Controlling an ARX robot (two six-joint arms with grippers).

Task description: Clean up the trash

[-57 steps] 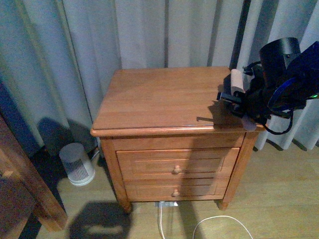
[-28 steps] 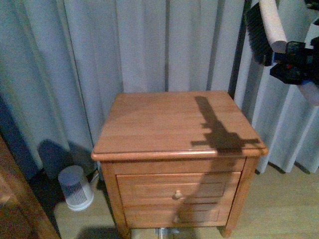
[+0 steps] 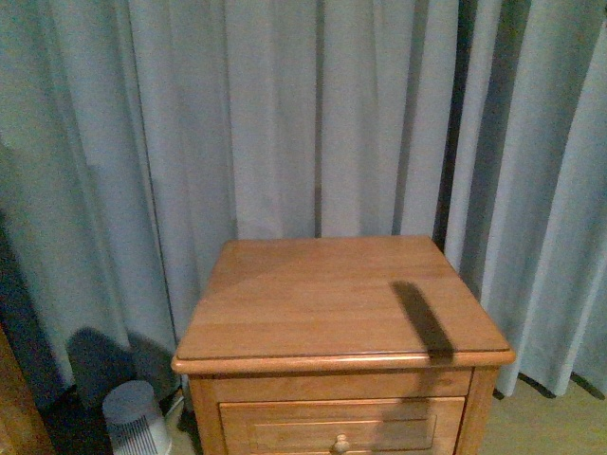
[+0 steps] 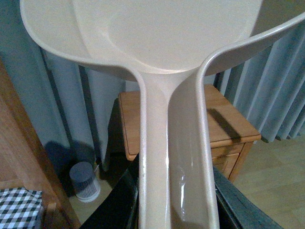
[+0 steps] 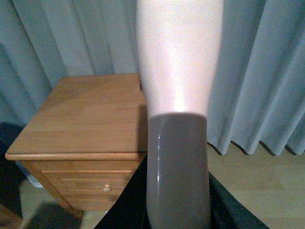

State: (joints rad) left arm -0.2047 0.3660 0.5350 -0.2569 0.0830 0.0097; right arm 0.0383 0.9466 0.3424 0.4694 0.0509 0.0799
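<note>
Backdrop: grey curtains point(image 3: 285, 114) are hung behind wooden nightstand point(image 3: 332, 294).
Trash: not seen in any view, nightstand top included.
Left gripper point(image 4: 176, 210): clamped on dustpan point(image 4: 157, 28) handle.
Right gripper point(image 5: 177, 210): clamped on pink-grey tool handle point(image 5: 178, 71).
Progress: judged late; emptying of dustpan unconfirmed.

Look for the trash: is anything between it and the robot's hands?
No trash shows in any view, not even on the nightstand, so I cannot tell. The dustpan fills the left wrist view and a pale handle fills the right wrist view.
</note>
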